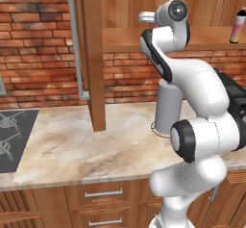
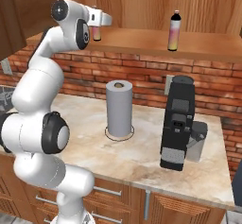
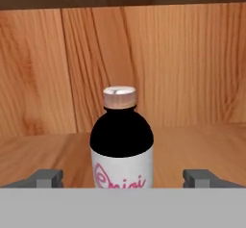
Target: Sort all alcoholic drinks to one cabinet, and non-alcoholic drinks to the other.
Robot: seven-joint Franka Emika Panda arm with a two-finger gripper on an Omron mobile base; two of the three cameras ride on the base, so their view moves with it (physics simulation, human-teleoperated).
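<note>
Currently I have the gripper (image 3: 123, 178) raised to the shelf floor of the wide cabinet (image 2: 142, 41), with its jaws standing wide apart and nothing clamped between them. In the hand view the two fingertips (image 3: 45, 178) sit well clear on either side of a small pink bottle (image 3: 122, 143). It stands upright on the shelf directly ahead of the gripper, centred in the gap, and neither tip touches it. Its upper part reads dark, its cap pale from this angle, and a white band with pink lettering runs across its lower body. Behind it is the cabinet's wood back wall.

From the right base view, the gripper (image 2: 105, 20) points into the cabinet, and this bottle (image 2: 96, 31) is mostly hidden just beyond the hand. I cannot tell from there how close the tips are to it.

A second pink bottle (image 2: 174, 30) stands upright further along the same shelf, well apart from the gripper, off to its right. It has a black shoulder and a pink-to-yellow body. The left base view shows it too (image 1: 237, 26), near the frame's right edge.

Below the gripper, on the marble counter (image 2: 142, 157), a grey paper towel roll (image 2: 118, 108) stands upright. A black coffee machine (image 2: 178, 123) stands on the counter below and to the gripper's right.
</note>
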